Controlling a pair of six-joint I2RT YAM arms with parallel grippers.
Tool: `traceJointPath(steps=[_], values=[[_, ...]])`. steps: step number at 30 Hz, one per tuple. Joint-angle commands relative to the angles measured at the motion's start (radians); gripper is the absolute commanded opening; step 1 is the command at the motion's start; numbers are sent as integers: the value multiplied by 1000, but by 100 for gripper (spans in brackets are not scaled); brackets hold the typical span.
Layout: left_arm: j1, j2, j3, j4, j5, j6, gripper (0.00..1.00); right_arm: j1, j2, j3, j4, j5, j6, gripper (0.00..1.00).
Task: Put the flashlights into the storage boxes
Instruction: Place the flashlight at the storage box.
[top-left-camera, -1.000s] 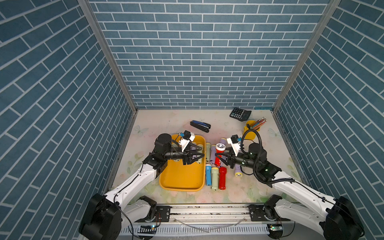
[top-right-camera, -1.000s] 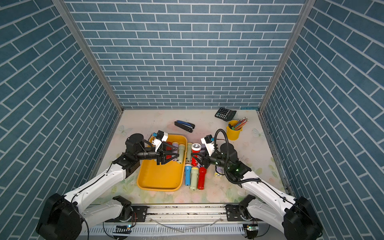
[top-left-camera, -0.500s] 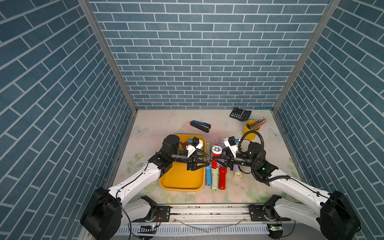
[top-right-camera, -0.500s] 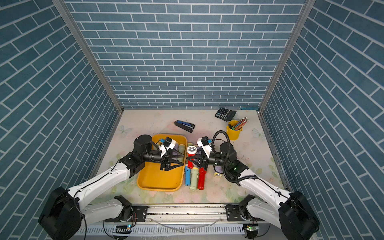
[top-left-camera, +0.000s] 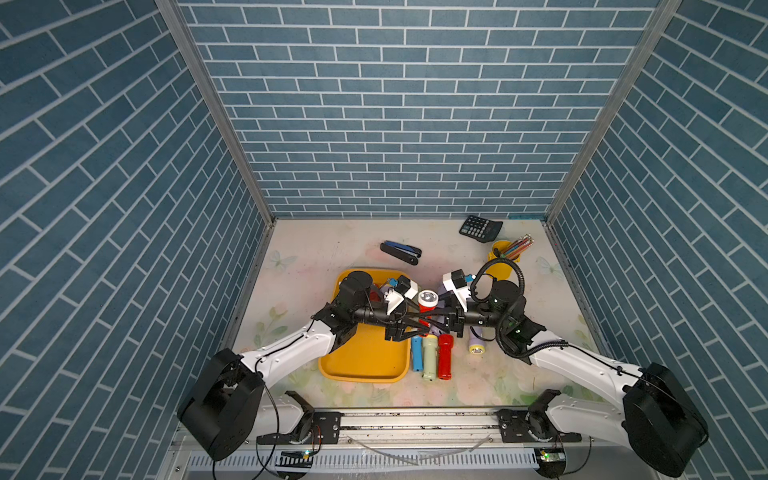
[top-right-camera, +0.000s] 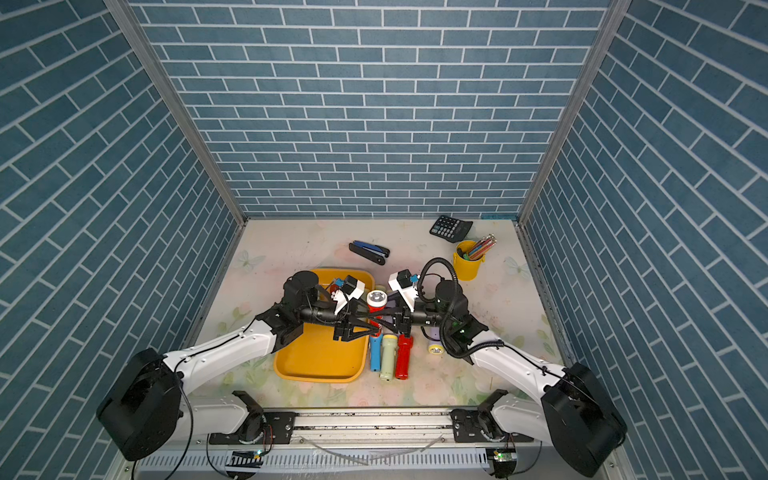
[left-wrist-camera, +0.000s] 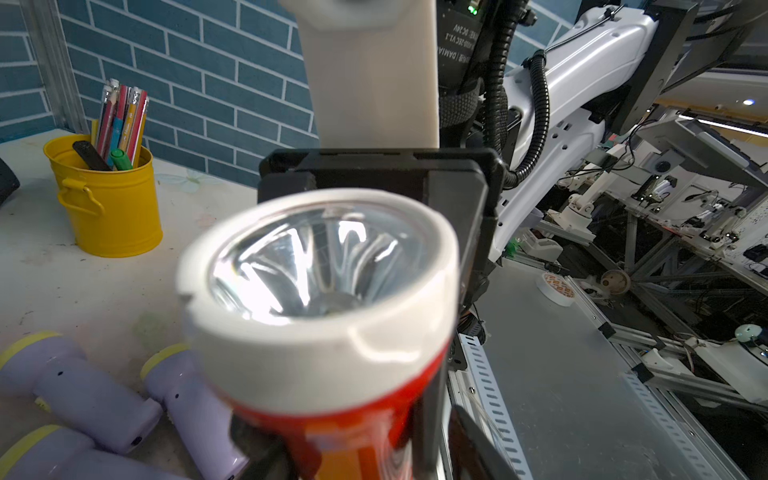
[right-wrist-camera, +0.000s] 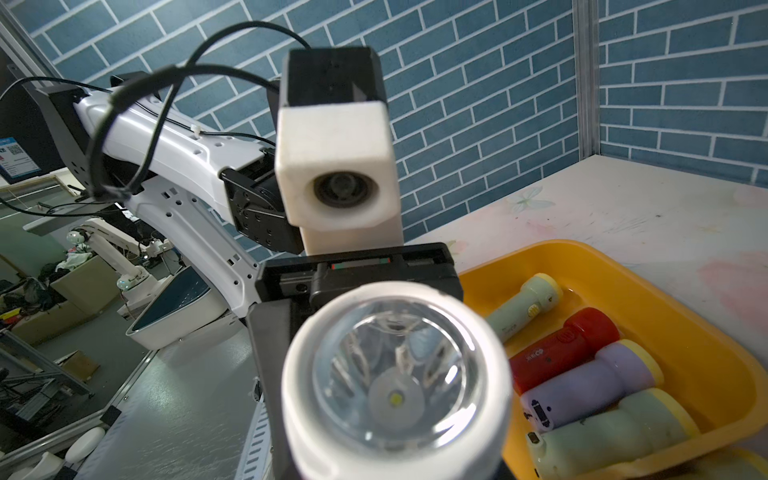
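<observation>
Left gripper (top-left-camera: 417, 327) has crossed to tray (top-left-camera: 361, 365) edge — right gripper (top-left-camera: 436, 322) clamps red torch (top-left-camera: 428, 300) there; left's hold unclear — confirm before releasing.

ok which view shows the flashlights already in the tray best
The right wrist view: four flashlights lie together in the yellow tray. In both top views the left arm covers most of them. The left wrist view misses the tray.
</observation>
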Motion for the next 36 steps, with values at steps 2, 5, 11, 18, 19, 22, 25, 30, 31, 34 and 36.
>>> traceJointPath(steps=[2, 5, 11, 18, 19, 22, 25, 30, 31, 34, 36], values=[[-8, 30, 4, 142, 28, -68, 53, -2, 3, 55, 87, -26, 15, 17], [-8, 34, 5, 157, 35, -76, 49, -2, 1, 54, 83, -21, 14, 17], [-9, 15, -5, 112, 33, -54, 33, -1, -12, 48, 68, -4, 6, 17], [-7, -14, 1, 0, -39, -17, 22, 0, -77, 6, 13, 88, -22, 29], [-7, -17, 9, -32, -53, -12, 21, -1, -94, -6, -2, 111, -27, 35], [-7, -31, 16, -90, -105, 3, 20, -1, -152, -32, -68, 197, -26, 50], [-7, -48, 38, -231, -208, 28, 18, -1, -225, -39, -183, 288, -26, 57], [-4, -67, 148, -557, -424, 39, 18, -3, -329, -49, -363, 436, -23, 63], [-2, -69, 166, -610, -455, 34, 19, -3, -348, -55, -391, 471, -19, 63], [3, -71, 217, -758, -566, -8, 19, -3, -405, -71, -452, 593, 6, 64], [11, -64, 252, -849, -634, -32, 20, -3, -439, -78, -479, 655, 12, 64]])
